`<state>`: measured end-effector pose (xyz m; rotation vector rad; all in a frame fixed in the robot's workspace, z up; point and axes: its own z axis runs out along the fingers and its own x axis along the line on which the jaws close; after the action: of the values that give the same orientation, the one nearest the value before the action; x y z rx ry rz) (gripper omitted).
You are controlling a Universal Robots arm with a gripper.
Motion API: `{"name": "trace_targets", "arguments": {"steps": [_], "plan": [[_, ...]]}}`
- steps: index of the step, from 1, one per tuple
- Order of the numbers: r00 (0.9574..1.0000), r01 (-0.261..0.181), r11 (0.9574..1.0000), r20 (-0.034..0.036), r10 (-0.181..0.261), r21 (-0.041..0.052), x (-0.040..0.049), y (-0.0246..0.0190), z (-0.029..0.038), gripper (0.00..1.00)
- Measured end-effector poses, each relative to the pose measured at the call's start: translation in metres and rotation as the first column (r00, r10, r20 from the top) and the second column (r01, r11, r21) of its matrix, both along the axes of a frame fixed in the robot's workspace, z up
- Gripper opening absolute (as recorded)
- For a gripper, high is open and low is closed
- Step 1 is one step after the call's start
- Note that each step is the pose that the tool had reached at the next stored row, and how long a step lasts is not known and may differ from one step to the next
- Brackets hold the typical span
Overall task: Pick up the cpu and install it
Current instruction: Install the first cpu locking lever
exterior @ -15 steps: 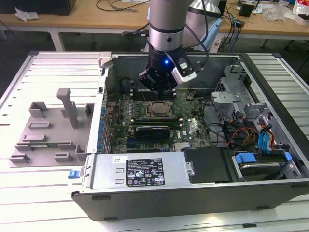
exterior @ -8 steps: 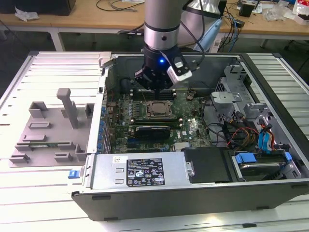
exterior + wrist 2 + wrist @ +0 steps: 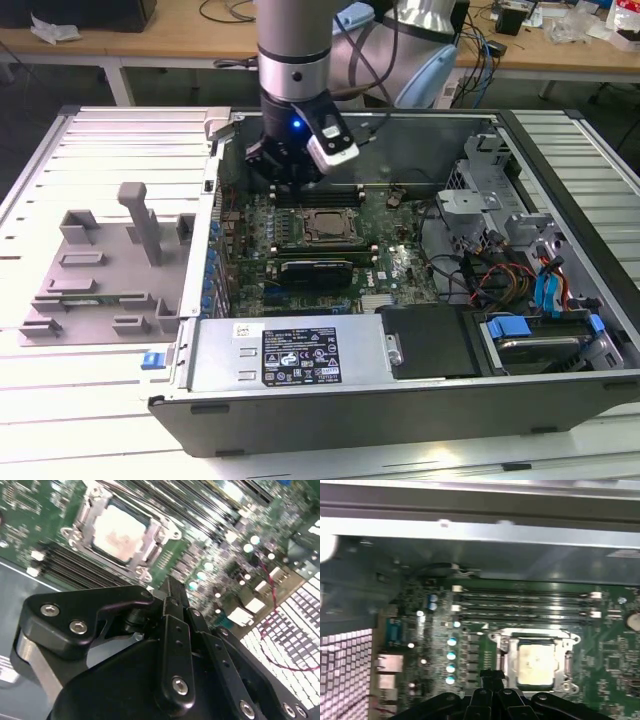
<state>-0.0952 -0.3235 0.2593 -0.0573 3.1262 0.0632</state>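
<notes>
The cpu has a pale silvery top and lies flat inside the socket frame on the green motherboard, within the open computer case. It also appears in both wrist views, seated in the metal bracket. My gripper hangs above the board, a little behind the socket and toward the exterior view's left. Its black fingers meet at the tips with nothing between them, and the tips sit apart from the cpu.
A grey tray with upright pegs rests on the table outside the case, at the exterior view's left. A long black card stands just in front of the socket. The power supply lines the case front. Drive bays and cables crowd the exterior view's right.
</notes>
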Motion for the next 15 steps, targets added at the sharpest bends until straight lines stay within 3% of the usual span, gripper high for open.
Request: {"name": "trace_targets", "arguments": {"steps": [4,5,6,7,8,10,12,13,15], "plan": [[1.0,-0.001,1.0,0.0,0.001,0.0002,-0.0047,0.0001,0.0,0.11],[1.0,-0.001,1.0,-0.0001,0.001,0.004,-0.0048,0.0,0.0,0.11],[1.0,-0.001,0.9998,0.0002,0.001,0.0174,-0.0053,0.0,0.0,0.11],[1.0,0.0,0.9993,0.0005,0.0,0.0372,-0.0085,0.0,-0.0001,0.11],[1.0,-0.001,0.9991,0.0009,0.001,0.0433,-0.0134,0.0,-0.0005,0.11],[1.0,-0.001,0.9979,0.0009,0.0,0.0653,-0.0179,0.0,-0.0009,0.11],[1.0,-0.001,0.9926,0.0009,0.0,0.1212,-0.0206,0.0,-0.0011,0.11],[1.0,-0.001,0.986,0.001,0.0,0.1667,-0.0207,0.0,-0.0012,0.11],[1.0,-0.001,0.9779,0.001,0.0,0.2091,-0.0208,-0.0002,-0.0016,0.11]]}}
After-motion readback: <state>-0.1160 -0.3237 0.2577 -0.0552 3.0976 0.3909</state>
